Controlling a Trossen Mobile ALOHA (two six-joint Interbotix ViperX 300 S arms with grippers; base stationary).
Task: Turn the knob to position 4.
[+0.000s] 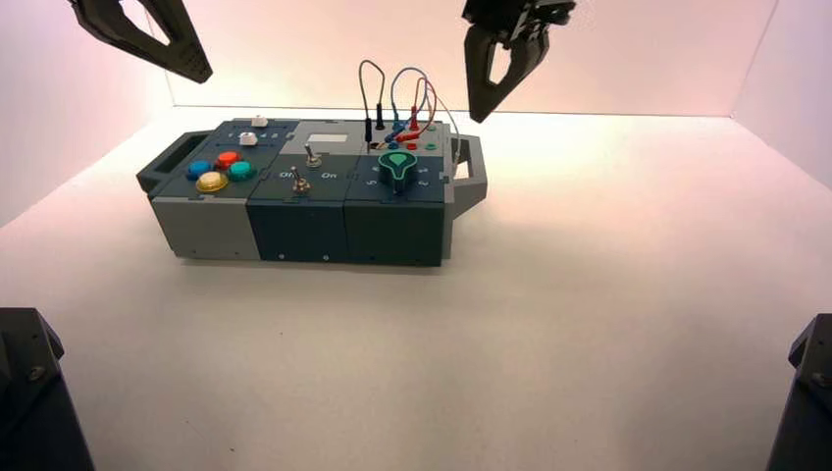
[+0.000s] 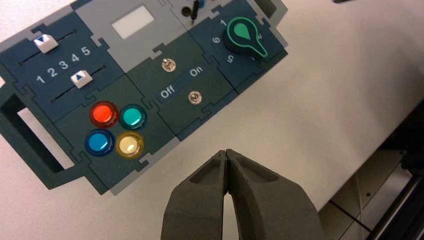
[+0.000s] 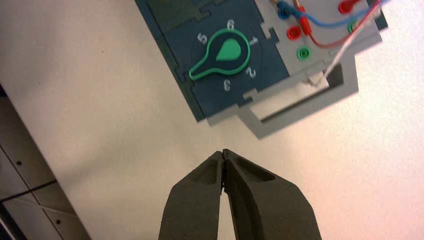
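Note:
The green teardrop knob (image 1: 397, 167) sits at the right end of the box's top (image 1: 304, 221), in front of the wire sockets. In the right wrist view the knob (image 3: 222, 52) points its tip between the white 5 and 3; the numeral 4 is hidden under the tip. The knob also shows in the left wrist view (image 2: 242, 36). My right gripper (image 1: 483, 113) hangs shut and empty above and to the right of the knob, over bare table in its own view (image 3: 222, 151). My left gripper (image 1: 196, 71) is shut and empty, high above the box's left end (image 2: 226, 151).
The box carries red, teal, blue and yellow buttons (image 2: 116, 130), two white sliders (image 2: 62, 60), two metal toggle switches (image 2: 182, 80) and looped wires (image 1: 402, 98). A handle (image 1: 471, 172) juts from its right end. Dark arm bases (image 1: 29, 392) fill the front corners.

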